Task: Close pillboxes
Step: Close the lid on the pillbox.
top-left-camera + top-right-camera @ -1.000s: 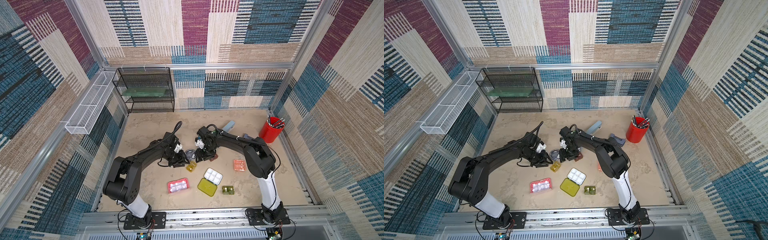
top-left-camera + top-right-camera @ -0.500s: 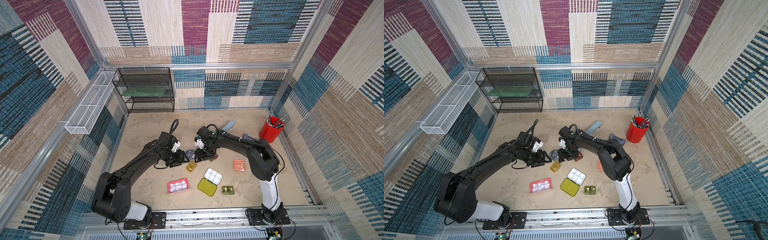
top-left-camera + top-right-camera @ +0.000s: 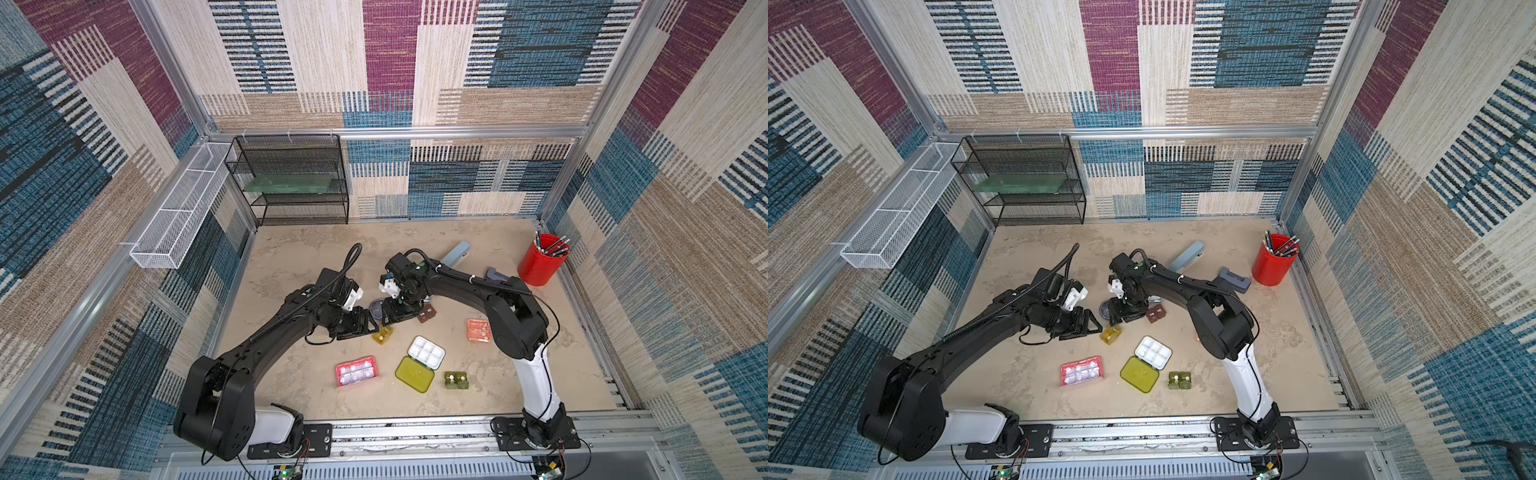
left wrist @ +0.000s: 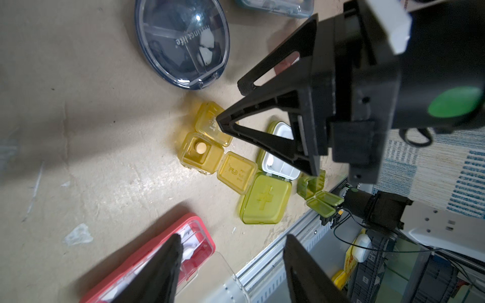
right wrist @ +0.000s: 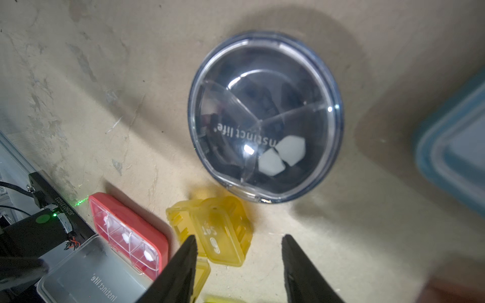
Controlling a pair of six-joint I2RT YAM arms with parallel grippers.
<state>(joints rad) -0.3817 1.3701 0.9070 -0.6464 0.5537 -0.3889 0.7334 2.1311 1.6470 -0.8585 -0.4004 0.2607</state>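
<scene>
Starting nearest the arm bases: pink pillbox (image 3: 357, 371) on the sandy table (image 3: 291, 266), open, clear lid folded out flat, white pills in its cells. Just to its right, yellow-green pillbox, also open, lid (image 3: 414, 374) lying flat and joined to the white tray (image 3: 426, 352). Next along, dark green pillbox (image 3: 456, 379), small lids up. A little farther in and well to the right, orange pillbox (image 3: 478, 330) beside the right arm's elbow, lid state unclear from above.

Toward mid-table: amber pillbox (image 4: 194, 160), lids flipped open, one round pill showing in a cell. Left gripper (image 4: 232, 237) hovering near it on the left, jaws spread, nothing between them. Right gripper (image 5: 238, 237) hanging over the same box from the far side, jaws likewise parted, gripping nothing. Tip of one of its fingers (image 4: 224, 121) overlapping an amber lid in the left wrist view, contact not certain.

Just beyond: round black pillbox (image 5: 265, 118), clear lid down over its sectors, two white pieces in one of them. Brown pillbox (image 3: 427, 313) to its right, close by the right gripper. Light blue pillbox (image 5: 454, 147) only at the edge of the wrist views, near the round one, blurred, lid state unreadable.

Toward the back: long pale-blue case (image 3: 456, 253), grey-blue block (image 3: 494, 274), red cup (image 3: 542, 259) of pens at the far right corner, black wire shelf (image 3: 291, 178) against the far wall on the left.
</scene>
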